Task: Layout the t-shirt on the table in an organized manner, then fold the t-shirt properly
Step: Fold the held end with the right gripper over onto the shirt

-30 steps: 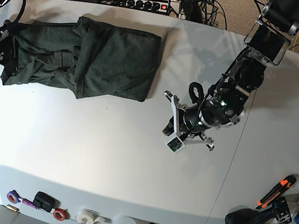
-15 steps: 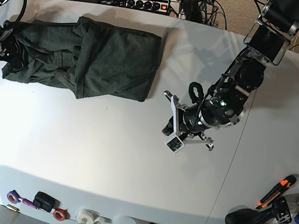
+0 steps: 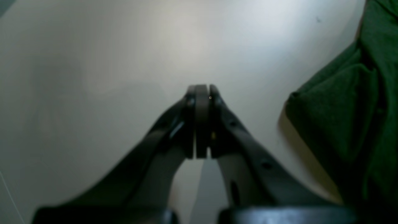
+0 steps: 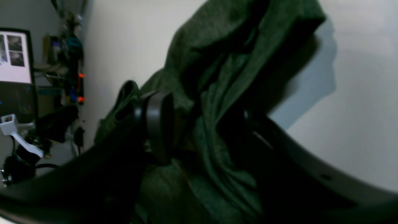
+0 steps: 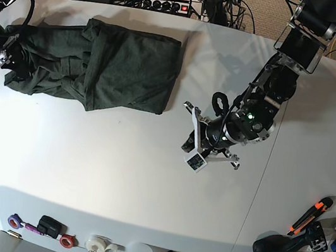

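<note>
t-shirt (image 5: pixel 107 65): one | left fingers (image 3: pixel 201 93): clenched, empty | right fingers (image 4: pixel 155 121): straddling t-shirt, grip unclear

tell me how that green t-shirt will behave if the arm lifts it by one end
The t-shirt lies in soft creases and folds, so it will probably sag and hang limp rather than hold its shape. In the right wrist view its cloth bunches between the jaws, so layers may slip or unfold. It looks light; the rest would likely drag across the smooth table.
</note>
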